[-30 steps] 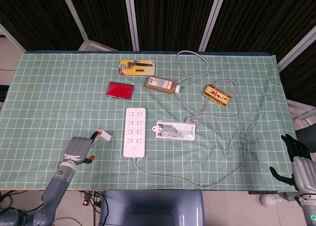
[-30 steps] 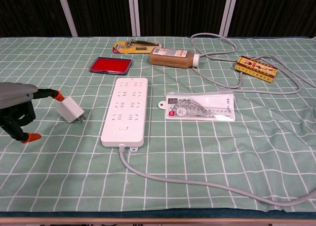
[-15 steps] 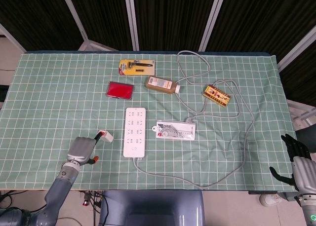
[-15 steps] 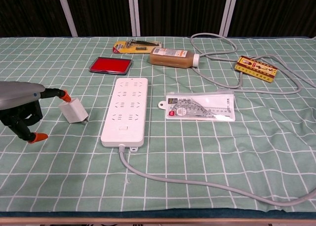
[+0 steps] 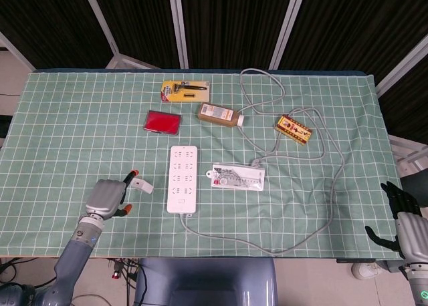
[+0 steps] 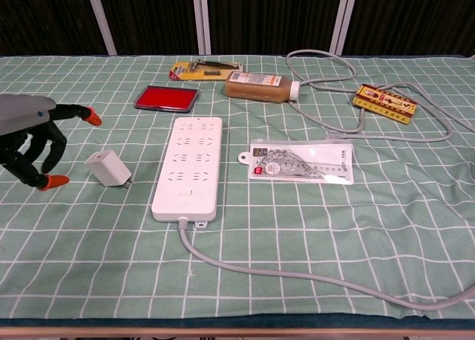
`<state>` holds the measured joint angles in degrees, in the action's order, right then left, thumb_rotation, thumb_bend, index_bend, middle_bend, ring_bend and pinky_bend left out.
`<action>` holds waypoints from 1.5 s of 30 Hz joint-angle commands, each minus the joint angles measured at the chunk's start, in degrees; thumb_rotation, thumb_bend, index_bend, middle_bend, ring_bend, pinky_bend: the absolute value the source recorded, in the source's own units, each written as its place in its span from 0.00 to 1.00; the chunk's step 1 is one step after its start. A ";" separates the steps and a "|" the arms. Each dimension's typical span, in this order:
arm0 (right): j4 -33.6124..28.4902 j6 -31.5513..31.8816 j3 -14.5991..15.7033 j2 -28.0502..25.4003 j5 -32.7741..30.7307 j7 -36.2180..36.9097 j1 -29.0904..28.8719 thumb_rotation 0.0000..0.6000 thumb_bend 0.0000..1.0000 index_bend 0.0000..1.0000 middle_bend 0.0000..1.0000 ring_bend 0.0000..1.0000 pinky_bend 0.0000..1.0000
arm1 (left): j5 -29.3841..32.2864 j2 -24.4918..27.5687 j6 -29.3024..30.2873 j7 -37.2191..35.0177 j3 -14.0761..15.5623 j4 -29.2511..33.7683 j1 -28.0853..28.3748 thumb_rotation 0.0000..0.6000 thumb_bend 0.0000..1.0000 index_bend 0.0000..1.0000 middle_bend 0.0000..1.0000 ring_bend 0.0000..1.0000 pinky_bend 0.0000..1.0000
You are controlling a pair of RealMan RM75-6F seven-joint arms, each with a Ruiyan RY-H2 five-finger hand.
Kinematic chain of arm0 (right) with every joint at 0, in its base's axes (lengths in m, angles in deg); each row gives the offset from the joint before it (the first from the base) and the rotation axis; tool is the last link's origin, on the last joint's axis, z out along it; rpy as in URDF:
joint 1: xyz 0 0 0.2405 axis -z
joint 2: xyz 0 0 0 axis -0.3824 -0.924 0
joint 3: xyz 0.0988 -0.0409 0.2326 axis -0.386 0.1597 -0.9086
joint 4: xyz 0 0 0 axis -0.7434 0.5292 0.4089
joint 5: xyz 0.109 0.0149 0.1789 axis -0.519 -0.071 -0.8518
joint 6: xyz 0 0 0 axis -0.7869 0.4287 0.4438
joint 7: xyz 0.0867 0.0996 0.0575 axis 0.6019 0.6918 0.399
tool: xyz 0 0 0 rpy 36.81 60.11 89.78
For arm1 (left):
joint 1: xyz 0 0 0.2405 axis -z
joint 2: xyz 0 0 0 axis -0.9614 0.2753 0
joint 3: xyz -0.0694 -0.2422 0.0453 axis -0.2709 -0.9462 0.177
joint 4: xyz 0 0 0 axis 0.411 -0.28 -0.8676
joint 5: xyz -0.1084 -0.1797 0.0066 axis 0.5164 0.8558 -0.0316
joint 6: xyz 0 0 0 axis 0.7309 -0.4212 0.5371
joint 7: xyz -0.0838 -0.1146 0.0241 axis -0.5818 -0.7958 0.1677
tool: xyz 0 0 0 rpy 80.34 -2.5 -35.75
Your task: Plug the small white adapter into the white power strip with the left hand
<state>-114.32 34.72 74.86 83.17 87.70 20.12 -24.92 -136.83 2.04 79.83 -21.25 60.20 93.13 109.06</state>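
Observation:
The small white adapter lies on the green checked cloth, just left of the white power strip, prongs toward the strip. My left hand hovers left of the adapter with its orange-tipped fingers apart, touching nothing. A small gap separates its fingertips from the adapter. My right hand hangs off the table's right edge, dark fingers spread, holding nothing.
A ruler set in a clear pouch lies right of the strip. Behind it are a red case, a brown bottle, a yellow carded tool and a yellow box. The strip's grey cable loops across the right side.
The left hand's fingertip was touching the adapter and nudged it toward the strip. It has now lifted off and drawn back left, leaving the adapter on the cloth.

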 commanded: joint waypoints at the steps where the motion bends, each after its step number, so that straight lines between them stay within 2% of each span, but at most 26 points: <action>1: 0.01 -0.08 -0.03 -0.02 -0.12 0.06 -0.02 1.00 0.34 0.00 0.00 0.00 0.00 | -0.66 0.06 0.35 -0.17 -0.36 -1.09 -0.09 1.00 0.26 0.15 0.28 0.23 0.39; 9: 0.01 -0.62 -0.10 -0.04 -0.64 0.18 -0.17 1.00 0.34 0.00 0.00 0.00 0.00 | 3.46 0.90 -4.82 0.73 -1.64 -4.91 2.32 1.00 0.26 0.18 0.28 0.13 0.23; 13: -0.01 -0.87 -0.19 0.00 -1.01 0.13 -0.24 1.00 0.34 0.00 0.00 0.00 0.00 | 4.55 0.81 -8.02 -0.17 -2.03 -7.12 3.54 1.00 0.26 0.19 0.28 0.13 0.18; 24: -0.18 -1.08 -0.37 0.02 -1.67 -0.10 -0.25 1.00 0.34 0.00 0.00 0.00 0.00 | 4.56 1.93 -14.63 -0.28 -1.28 -10.72 6.92 1.00 0.26 0.21 0.28 0.08 0.10; 35: -0.43 -1.24 -0.38 -0.04 -1.91 -0.29 -0.25 1.00 0.34 0.00 0.00 0.00 0.00 | 3.61 2.66 -16.23 -0.98 -0.23 -12.14 7.94 1.00 0.22 0.23 0.26 0.06 0.01; 41: -0.53 -1.43 -0.42 -0.08 -2.08 -0.29 -0.30 1.00 0.34 0.00 0.00 0.00 0.00 | 3.24 2.23 -16.65 -1.28 0.17 -13.09 8.45 1.00 0.22 0.31 0.28 0.05 0.00; 45: -0.55 -1.43 -0.44 -0.09 -2.11 -0.22 -0.29 1.00 0.34 0.00 0.00 0.00 0.00 | 2.53 1.35 -16.97 -1.85 0.22 -14.18 8.75 1.00 0.26 0.33 0.30 0.05 0.00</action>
<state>-114.87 33.29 74.42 83.09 85.58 19.90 -25.21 -134.20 3.52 62.96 -22.99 60.41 79.09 117.72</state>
